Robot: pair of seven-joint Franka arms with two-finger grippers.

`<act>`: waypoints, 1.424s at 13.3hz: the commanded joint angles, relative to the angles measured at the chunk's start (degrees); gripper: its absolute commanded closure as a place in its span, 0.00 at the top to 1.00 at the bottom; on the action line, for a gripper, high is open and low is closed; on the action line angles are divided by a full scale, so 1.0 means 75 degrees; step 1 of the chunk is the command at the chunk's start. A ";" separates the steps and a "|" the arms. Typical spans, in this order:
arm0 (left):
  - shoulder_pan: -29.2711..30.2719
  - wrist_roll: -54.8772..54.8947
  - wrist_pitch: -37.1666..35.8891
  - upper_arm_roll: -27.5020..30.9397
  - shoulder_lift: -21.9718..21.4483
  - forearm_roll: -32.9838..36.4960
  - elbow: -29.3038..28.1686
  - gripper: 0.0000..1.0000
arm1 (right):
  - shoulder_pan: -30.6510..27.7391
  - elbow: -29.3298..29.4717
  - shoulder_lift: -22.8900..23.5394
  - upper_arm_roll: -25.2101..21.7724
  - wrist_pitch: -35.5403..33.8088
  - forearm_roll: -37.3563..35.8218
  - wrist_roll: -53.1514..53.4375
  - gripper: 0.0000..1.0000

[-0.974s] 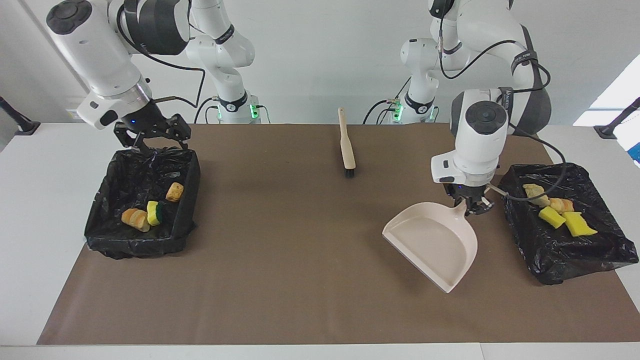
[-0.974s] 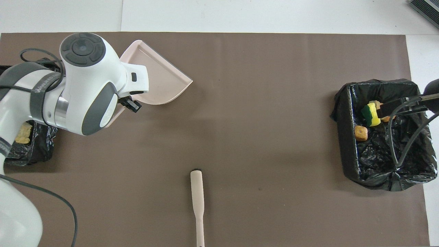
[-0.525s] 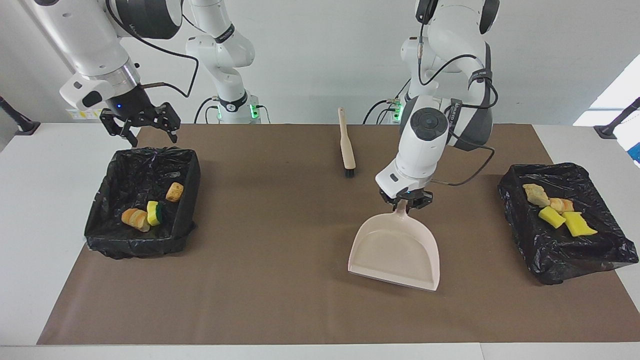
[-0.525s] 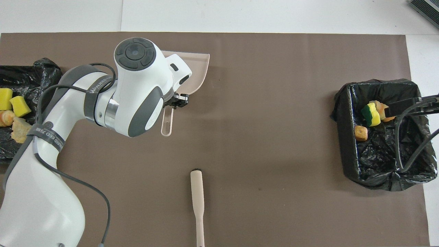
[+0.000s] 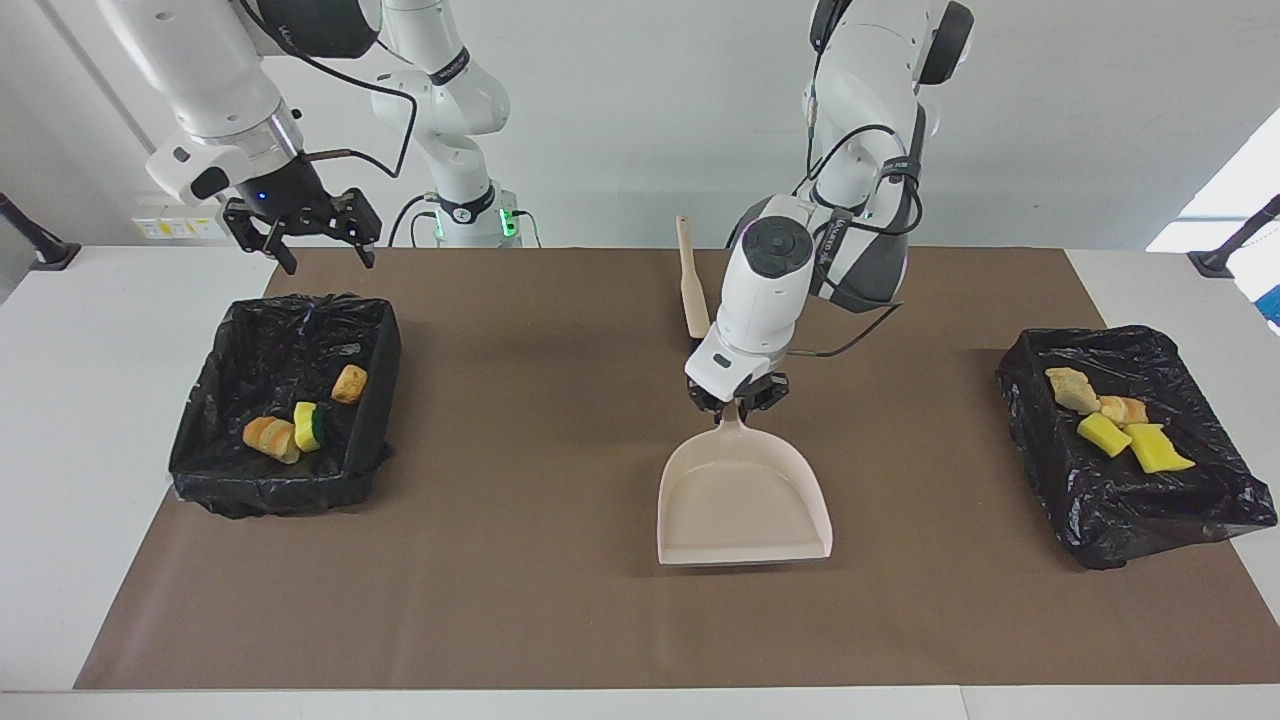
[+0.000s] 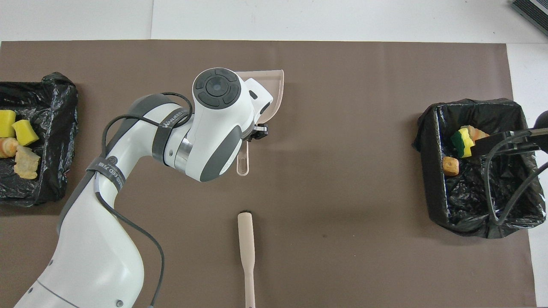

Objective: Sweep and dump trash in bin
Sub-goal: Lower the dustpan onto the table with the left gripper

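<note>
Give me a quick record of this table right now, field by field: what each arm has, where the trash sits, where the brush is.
left gripper: shut on handle of beige plastic dustpan, mid-mat
right gripper: open, empty, raised by black-lined bin
trash: three scraps in that bin; four in the left arm's end bin
beige black-bristled brush: lying on mat, nearer the robots than the dustpan

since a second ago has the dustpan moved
Yes. The dustpan has swung away from the bin at the left arm's end, toward mid-table, closer to the brush.
</note>
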 commanded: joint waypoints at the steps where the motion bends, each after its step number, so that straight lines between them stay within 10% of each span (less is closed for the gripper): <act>1: -0.0090 0.0168 0.0300 0.0132 0.0109 -0.0130 -0.0164 0.00 | -0.0032 -0.0097 -0.0126 0.0053 -0.0050 -0.0071 0.0147 1.00; 5: -0.0113 0.0251 0.0347 0.0132 0.0074 -0.0153 -0.0457 0.07 | -0.0032 -0.0097 -0.0126 0.0053 -0.0050 -0.0071 0.0159 1.00; 12: -0.0008 0.0298 0.0207 0.0144 -0.0393 -0.0153 -0.0668 1.00 | -0.0032 -0.0097 -0.0126 0.0053 -0.0050 -0.0071 0.0159 1.00; 19: 0.1524 0.2098 0.0148 0.0226 -0.3002 -0.0118 -0.2996 1.00 | -0.0032 -0.0097 -0.0126 0.0053 -0.0050 -0.0071 0.0159 1.00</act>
